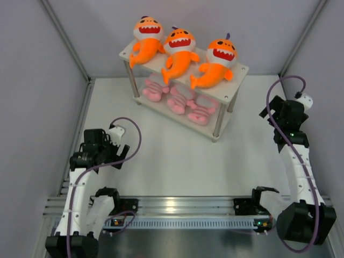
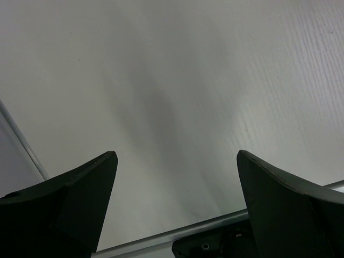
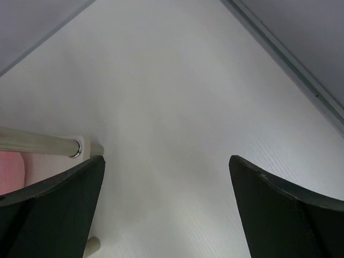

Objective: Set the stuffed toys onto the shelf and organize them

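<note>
The white two-tier shelf (image 1: 239, 71) stands at the back of the table. Three orange shark plushes lie on its top tier: one at the left (image 1: 146, 40), one in the middle (image 1: 179, 52), one at the right (image 1: 217, 63). Three pink striped plushes lie on the lower tier: left (image 1: 154, 88), middle (image 1: 180, 99), right (image 1: 202, 109). My left gripper (image 1: 119, 156) is open and empty over the table's left side; its wrist view (image 2: 177, 156) shows bare table, the metal rail and a black mount. My right gripper (image 1: 274, 115) is open and empty, to the right of the shelf; its wrist view (image 3: 166, 161) shows a shelf leg (image 3: 37, 142).
Grey enclosure walls close the left, back and right sides. A metal rail (image 1: 183, 204) runs along the near edge by the arm bases. A pink plush edge (image 3: 11, 169) shows at the far left of the right wrist view.
</note>
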